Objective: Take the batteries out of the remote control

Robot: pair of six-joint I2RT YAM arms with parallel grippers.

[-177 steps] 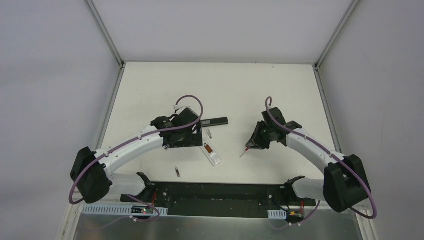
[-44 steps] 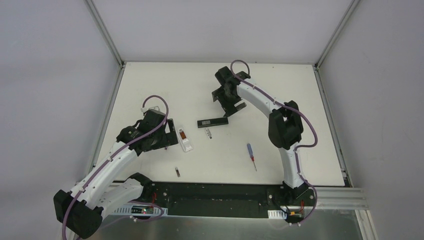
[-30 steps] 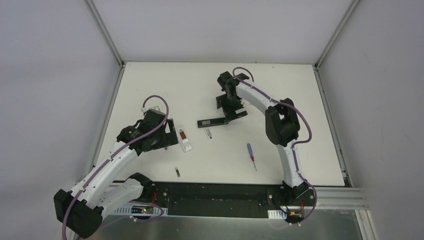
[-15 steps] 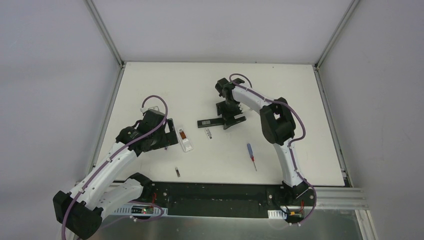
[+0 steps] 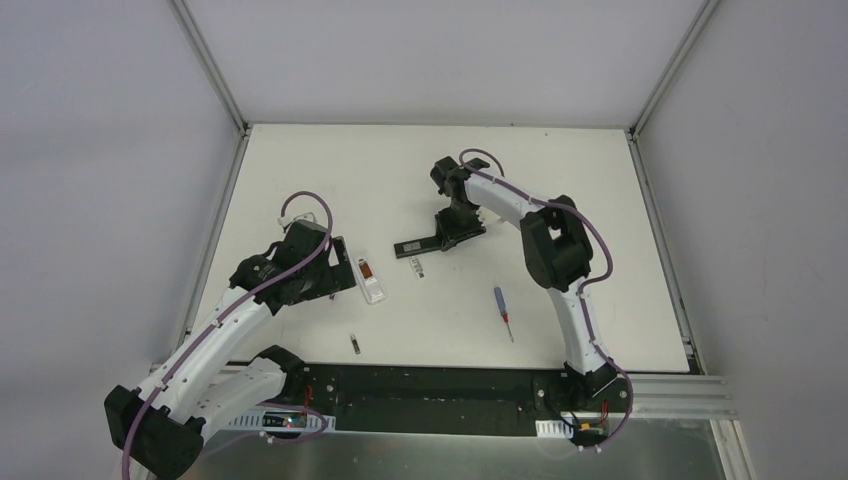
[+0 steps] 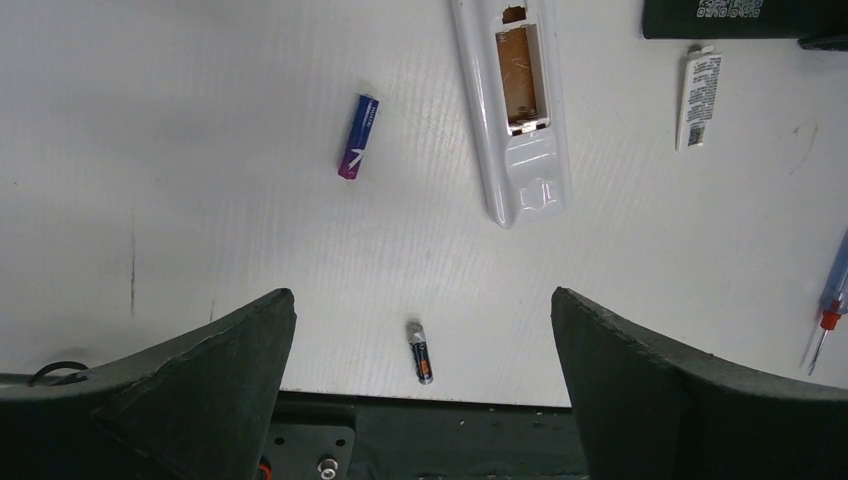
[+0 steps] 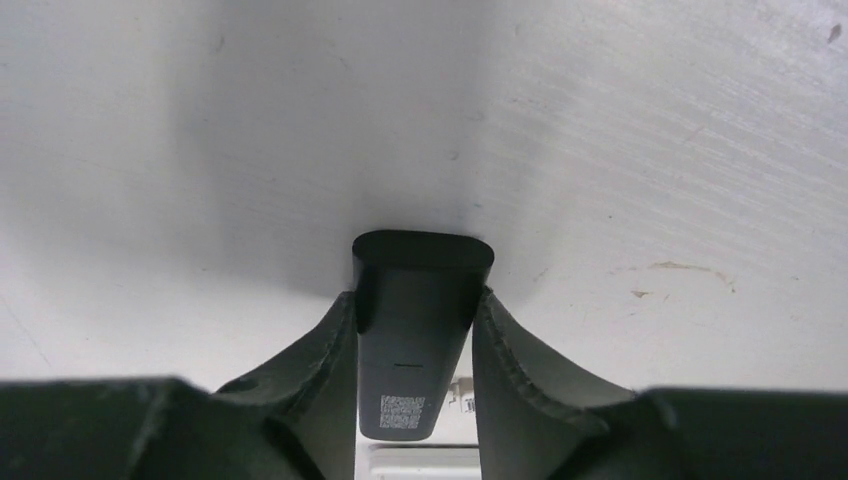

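Black remote (white code label) between the fingers of the right gripper. Ahead of the left gripper: white remote with copper-brown bay, blue-violet battery, black-and-orange battery.

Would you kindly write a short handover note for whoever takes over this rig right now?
The left claw is open over the table, holding nothing.
The right claw is shut on one end of the black remote.
Done: the white remote is open and looks empty; a blue battery and a dark battery lie loose near it.
Left: probably emptying the black remote.
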